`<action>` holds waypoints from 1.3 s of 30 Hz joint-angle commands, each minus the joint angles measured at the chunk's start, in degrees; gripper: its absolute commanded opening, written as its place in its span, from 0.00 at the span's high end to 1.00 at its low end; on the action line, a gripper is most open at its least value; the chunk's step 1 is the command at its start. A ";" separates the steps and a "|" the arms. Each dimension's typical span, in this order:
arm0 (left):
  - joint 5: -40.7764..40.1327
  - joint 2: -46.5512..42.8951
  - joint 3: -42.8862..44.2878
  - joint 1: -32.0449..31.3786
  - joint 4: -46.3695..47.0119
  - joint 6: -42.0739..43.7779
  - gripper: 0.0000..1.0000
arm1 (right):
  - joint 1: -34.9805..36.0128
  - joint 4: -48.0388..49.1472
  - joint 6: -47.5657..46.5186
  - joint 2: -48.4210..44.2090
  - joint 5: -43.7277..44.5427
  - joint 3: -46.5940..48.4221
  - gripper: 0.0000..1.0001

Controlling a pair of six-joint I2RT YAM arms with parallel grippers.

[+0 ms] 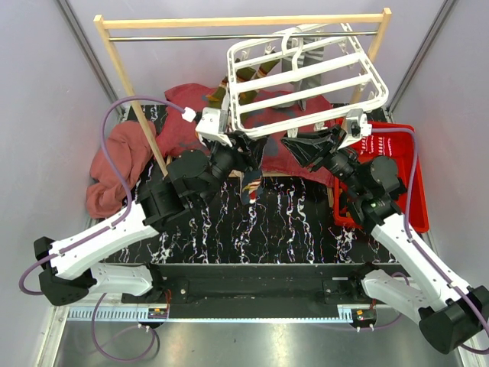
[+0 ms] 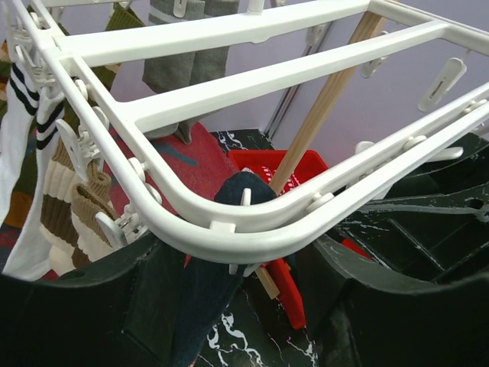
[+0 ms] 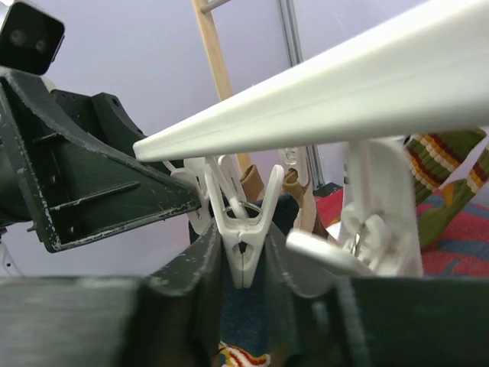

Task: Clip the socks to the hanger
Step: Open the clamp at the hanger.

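Sock (image 2: 205,306), navy, hangs between the parted fingers of my left gripper (image 2: 233,283). Its top sits just under the hanger (image 2: 229,238) corner that crosses above them. Whether those fingers hold it I cannot tell. My right gripper (image 3: 244,264) is pinched on a clip (image 3: 243,229) straight ahead of it, beneath the rail. To do this well, I should squeeze until the clip's mouth gapes, feed the cuff well in, then ease off slowly and check the bite before I let go.
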 commanded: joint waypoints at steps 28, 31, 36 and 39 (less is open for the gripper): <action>7.29 -5.32 9.84 5.20 -20.59 -8.15 0.20 | 26.64 -8.89 -33.23 10.27 39.24 5.11 0.92; 8.87 -6.12 9.57 5.02 -21.65 -9.73 0.22 | 31.04 -6.07 -37.30 13.16 46.47 5.46 0.92; 8.70 -6.56 7.47 4.41 -21.92 -10.78 0.28 | 35.26 -2.03 -40.38 15.37 52.91 5.46 0.93; 7.65 -5.59 7.20 4.23 -21.83 -10.70 0.32 | 36.58 -1.06 -41.17 16.60 54.58 5.81 0.93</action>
